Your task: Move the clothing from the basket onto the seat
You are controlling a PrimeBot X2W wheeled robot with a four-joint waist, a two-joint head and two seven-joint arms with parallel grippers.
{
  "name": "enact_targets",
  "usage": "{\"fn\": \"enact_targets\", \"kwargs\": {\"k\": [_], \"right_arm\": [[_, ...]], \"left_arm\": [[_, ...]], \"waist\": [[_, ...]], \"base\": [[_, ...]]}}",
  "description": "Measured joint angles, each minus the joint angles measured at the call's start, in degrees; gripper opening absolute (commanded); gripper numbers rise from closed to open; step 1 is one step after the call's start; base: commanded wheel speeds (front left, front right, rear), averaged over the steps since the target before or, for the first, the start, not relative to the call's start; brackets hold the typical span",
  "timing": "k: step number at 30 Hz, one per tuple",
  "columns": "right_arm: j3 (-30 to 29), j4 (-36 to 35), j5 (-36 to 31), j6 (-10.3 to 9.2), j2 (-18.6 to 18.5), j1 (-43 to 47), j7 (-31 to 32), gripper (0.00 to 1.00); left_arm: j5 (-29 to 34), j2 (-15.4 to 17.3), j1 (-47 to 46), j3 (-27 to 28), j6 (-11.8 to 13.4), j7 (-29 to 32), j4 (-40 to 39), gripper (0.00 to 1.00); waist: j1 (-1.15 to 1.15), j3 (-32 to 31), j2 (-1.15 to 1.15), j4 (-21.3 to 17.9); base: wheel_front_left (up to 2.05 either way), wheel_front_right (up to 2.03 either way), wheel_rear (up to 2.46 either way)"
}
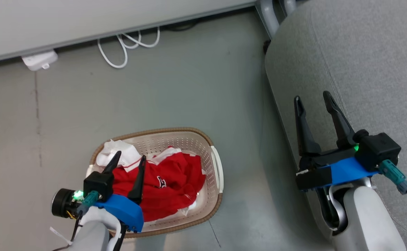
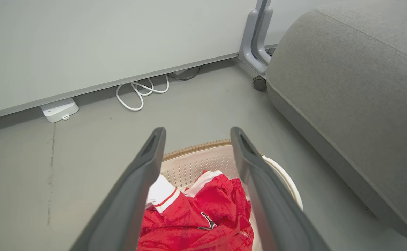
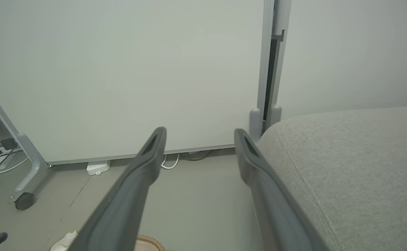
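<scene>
The clothing [image 1: 175, 177] lies heaped inside the basket [image 1: 208, 139], and the seat [image 1: 363, 69] stands to the basket's right. The left gripper [image 1: 130, 156] hangs over the basket's near-left part, fingers spread and empty. The right gripper [image 1: 311, 96], likewise spread and empty, hovers well right of the basket, at the seat's edge. This looks like the reach for a garment: next, the left gripper should descend into the red fabric and pinch a fold.

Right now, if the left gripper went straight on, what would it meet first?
Probably the far rim of the basket, or the floor just behind; the left gripper hangs above the clothes.
</scene>
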Motion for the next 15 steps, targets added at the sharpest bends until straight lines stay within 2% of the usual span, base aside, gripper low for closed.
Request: {"fn": "enact_targets", "kwargs": {"k": [15], "right_arm": [[7.55, 3.9, 6.5, 0.01, -0.05, -8.15, -4.69, 1.0]], "left_arm": [[3.35, 3.55, -12.5, -5.26, -2.52, 3.12, 19.74, 1.0]], "waist": [[0.01, 17.33, 0.0, -9.62]], "base": [[0.0, 0.0, 0.0]]}}
